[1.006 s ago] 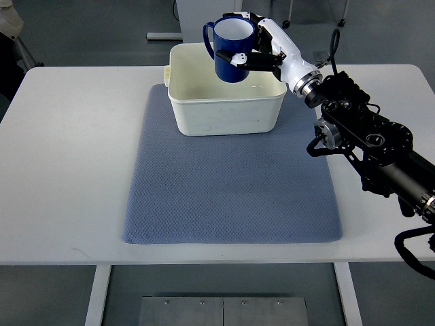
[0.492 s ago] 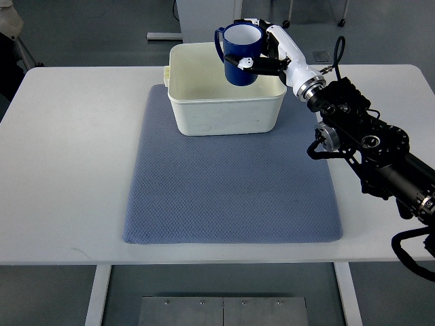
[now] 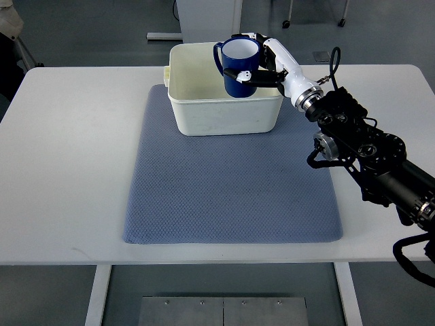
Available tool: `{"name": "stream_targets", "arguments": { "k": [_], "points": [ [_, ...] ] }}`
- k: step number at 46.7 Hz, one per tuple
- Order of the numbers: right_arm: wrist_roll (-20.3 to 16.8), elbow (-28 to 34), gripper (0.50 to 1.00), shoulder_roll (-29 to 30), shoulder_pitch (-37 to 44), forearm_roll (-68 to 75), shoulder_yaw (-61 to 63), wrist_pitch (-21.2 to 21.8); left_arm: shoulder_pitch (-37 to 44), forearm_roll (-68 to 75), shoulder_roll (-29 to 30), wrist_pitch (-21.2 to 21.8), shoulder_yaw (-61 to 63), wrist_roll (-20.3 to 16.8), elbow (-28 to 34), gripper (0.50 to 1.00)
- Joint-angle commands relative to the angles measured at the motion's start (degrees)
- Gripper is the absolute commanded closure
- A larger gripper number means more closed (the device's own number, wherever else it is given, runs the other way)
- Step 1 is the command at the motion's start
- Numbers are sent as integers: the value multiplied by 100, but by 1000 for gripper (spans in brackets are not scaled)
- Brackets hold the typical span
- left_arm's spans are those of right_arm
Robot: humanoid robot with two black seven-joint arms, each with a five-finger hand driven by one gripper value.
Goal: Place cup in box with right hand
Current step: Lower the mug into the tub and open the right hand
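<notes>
Standing upright, cup (image 3: 239, 66), handle leftward

Bench (image 3: 75, 163): white top, rounded corners, plain and matte, evenly lit with no hard shadows. Two white legs (image 3: 100, 295) show below its near edge. Mat (image 3: 231, 197): blue-grey, textured weave, lying flat on the middle of the bench. Floor (image 3: 95, 30): grey, smooth. Metal plate (image 3: 223, 311): grey, with small screws, set on the floor under the near edge. White furniture base (image 3: 204, 17) beyond the far edge.
</notes>
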Motion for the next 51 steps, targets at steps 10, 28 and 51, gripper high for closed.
{"name": "stream_targets", "arguments": {
  "k": [10,28,51],
  "points": [
    [9,-2,1000,0,-72,0,-46,-85,0,0,0,-1,8,1,0,500],
    [9,-2,546,0,-107,0,-55,-94,0,0,0,-1,8,1,-9,500],
    [9,16,515,0,-116,0,-99,-94,0,0,0,-1,-1,1,0,500]
  ]
}}
